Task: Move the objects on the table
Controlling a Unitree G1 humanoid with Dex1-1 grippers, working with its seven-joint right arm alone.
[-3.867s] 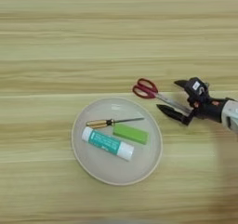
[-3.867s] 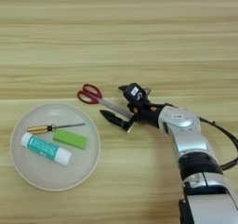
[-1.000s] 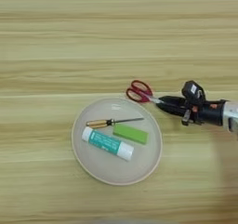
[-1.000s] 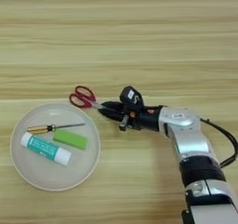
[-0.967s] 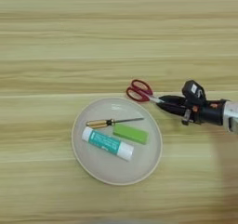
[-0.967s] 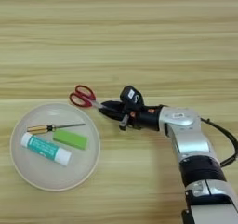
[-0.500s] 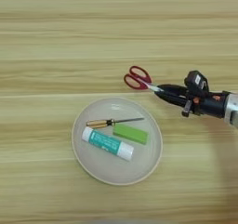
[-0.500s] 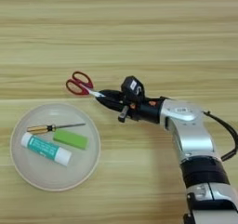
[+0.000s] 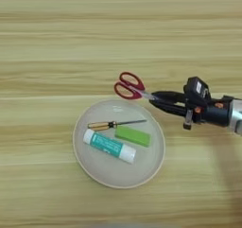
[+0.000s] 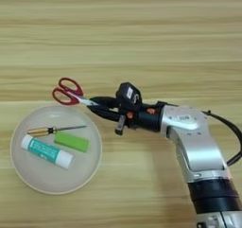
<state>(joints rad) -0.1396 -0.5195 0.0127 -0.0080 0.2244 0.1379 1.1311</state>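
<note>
Scissors (image 9: 130, 86) now nearer plate (image 9: 94, 163) rim, blades rightward in pincer (image 9: 156, 100)

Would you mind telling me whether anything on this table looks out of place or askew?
Only the scissors: they lie outside the plate, handles just beyond its far rim, blades held in the right gripper. The screwdriver, glue stick and a green block lie on the plate. Nothing looks spilled or damaged.
</note>
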